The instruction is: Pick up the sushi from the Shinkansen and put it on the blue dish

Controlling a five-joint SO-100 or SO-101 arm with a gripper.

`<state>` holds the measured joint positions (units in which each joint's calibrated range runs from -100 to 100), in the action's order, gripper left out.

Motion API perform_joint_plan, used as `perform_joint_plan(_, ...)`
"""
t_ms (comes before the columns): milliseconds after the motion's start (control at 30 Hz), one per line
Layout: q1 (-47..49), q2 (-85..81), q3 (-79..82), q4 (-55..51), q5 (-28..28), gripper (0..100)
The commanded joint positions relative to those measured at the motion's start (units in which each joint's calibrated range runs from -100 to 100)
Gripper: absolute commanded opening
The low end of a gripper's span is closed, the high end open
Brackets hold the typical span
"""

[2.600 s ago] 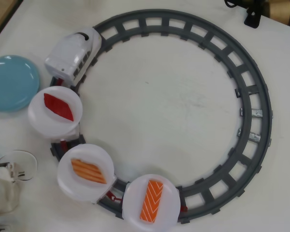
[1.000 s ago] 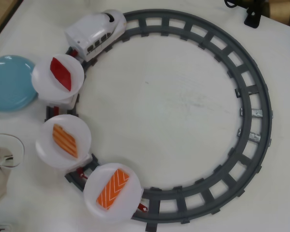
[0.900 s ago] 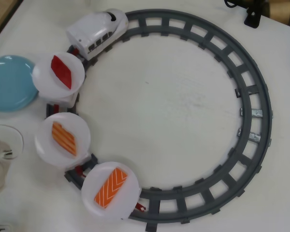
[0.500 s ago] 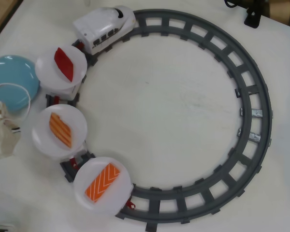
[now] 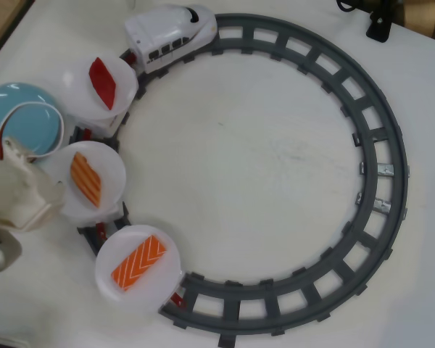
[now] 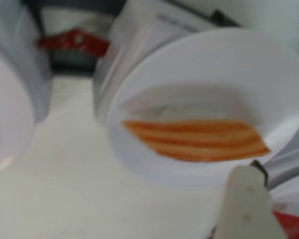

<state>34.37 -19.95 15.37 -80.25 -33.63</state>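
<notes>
In the overhead view, the white plastic toy bullet train with black windows stands at the top left of the round dark grey plastic track, and it pulls three cars, each with a round white plate on top. The small flat bright-orange toy salmon piece with white V-shaped stripes lies on the last white plate, at the lower left of the ring. The middle white plate carries a paler orange piece with faint straight stripes, and the plate nearest the train carries a dark red piece. The round glossy light-blue plate lies outside the track at the left edge, just beside the first two cars, so a carry from the train to it would be short. The cream-coloured arm with its gripper comes in from the left, partly over the blue plate, and its tip is at the edge of the middle plate. In the wrist view only one pale finger shows near the striped paler piece, so I cannot tell if the pincer is apart or together. I judge that nothing is grasped yet and that the gripper stands by the striped paler piece, one of the sushi I may take; the salmon is one car behind.
</notes>
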Motion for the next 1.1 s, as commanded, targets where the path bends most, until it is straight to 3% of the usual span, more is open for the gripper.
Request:
perform_joint_plan(0,-2.4,-0.2,-2.6,-0.2,-7.4,21)
perform_joint_plan(233,-4.9,-0.2,-2.6,0.6,-19.7,21)
perform_joint_plan(400,-5.2,-0.2,-2.3,6.0,-23.9,24)
perform_joint_plan(500,-4.7,-0.2,-0.5,9.6,-24.8,30)
perform_joint_plan(833,-4.3,2.1,8.2,24.4,-28.7,30)
perform_joint_plan(1067,-4.3,14.1,-1.3,27.6,-28.5,30)
